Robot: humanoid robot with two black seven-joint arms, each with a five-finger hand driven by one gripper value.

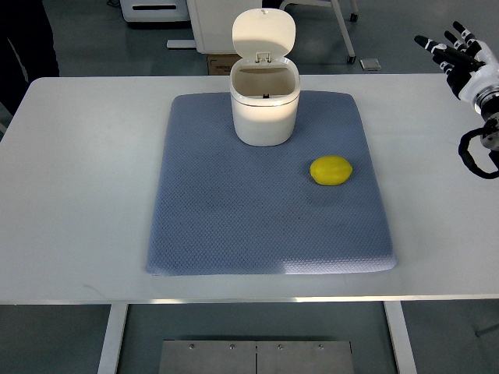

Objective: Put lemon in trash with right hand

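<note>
right hand (461, 58): fingers (437, 43) spread, empty, over counter (78, 195) edge | lemon (331, 170): on blue mat (234, 226), well below-left of fingers | trash bin (264, 109): lid open, left of fingers

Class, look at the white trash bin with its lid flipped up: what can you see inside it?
Inside the trash bin only the pale upper inner wall and a small dark spot at the front rim show. Its bottom is hidden by the front wall. The lemon lies outside, on the blue mat.

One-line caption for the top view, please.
Lemon on blue mat, open bin behind it, right hand raised, open.
</note>
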